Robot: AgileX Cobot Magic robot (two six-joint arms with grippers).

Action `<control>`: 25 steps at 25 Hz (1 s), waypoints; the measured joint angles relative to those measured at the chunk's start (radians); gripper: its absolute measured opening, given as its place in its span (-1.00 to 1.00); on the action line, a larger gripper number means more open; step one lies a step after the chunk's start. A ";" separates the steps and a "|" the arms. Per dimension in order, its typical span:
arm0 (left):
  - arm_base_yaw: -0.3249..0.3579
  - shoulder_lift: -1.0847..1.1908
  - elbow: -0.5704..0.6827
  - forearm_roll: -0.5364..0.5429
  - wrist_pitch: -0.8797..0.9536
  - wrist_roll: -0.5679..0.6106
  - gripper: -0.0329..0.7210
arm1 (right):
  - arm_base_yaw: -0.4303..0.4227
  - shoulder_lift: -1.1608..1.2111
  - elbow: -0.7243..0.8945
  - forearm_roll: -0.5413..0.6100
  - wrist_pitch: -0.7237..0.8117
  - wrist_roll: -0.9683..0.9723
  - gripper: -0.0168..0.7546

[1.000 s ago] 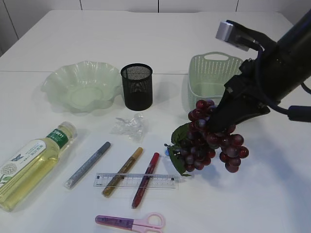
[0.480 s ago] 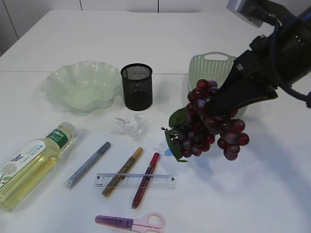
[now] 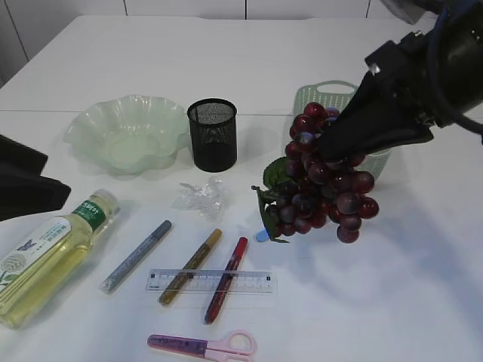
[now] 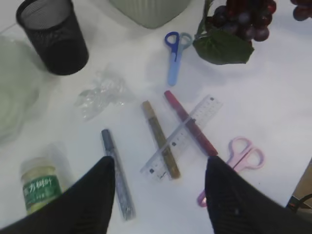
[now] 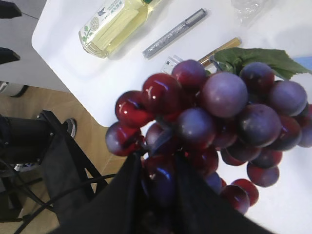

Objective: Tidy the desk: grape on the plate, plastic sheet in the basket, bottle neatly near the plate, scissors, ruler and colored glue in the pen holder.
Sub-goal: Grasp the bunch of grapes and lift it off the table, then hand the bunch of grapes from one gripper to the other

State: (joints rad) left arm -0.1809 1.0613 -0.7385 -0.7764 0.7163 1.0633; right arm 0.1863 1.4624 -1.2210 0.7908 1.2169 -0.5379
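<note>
My right gripper (image 3: 333,148) is shut on the top of the dark red grape (image 3: 321,192) bunch, which hangs in the air in front of the green basket (image 3: 313,105). The pale green plate (image 3: 89,128) sits at the back left, the black mesh pen holder (image 3: 212,134) beside it. The crumpled plastic sheet (image 3: 200,196) lies in front of the holder, and the bottle (image 3: 45,260) lies on its side at the left. Two of the three colored glue sticks (image 3: 190,265) cross the clear ruler (image 3: 211,280). Pink scissors (image 3: 204,345) lie nearest me. My left gripper (image 4: 161,160) hovers open above the bottle.
Small blue scissors (image 4: 174,53) lie on the table below the hanging grapes, near the basket's front. The left arm (image 3: 23,185) reaches in from the left edge above the bottle. The table's front edge drops off close beyond the bottle (image 5: 117,24).
The right gripper has risen and drifted back toward the basket with the grape bunch. The left arm has come into view at the left edge.
</note>
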 joint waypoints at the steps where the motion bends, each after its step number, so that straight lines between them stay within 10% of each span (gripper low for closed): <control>1: 0.000 0.022 0.000 -0.046 -0.002 0.071 0.24 | 0.000 0.000 0.000 0.006 0.000 0.012 -0.57; 12: -0.096 0.210 -0.004 -0.558 -0.094 0.701 0.25 | 0.000 -0.002 0.000 0.123 0.000 0.174 -0.57; 25: -0.209 0.435 -0.019 -0.999 -0.075 1.123 0.40 | 0.000 -0.004 0.000 0.276 0.000 0.259 -0.57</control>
State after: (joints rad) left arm -0.3901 1.4960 -0.7574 -1.7758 0.6418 2.1859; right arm 0.1863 1.4583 -1.2210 1.0666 1.2169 -0.2792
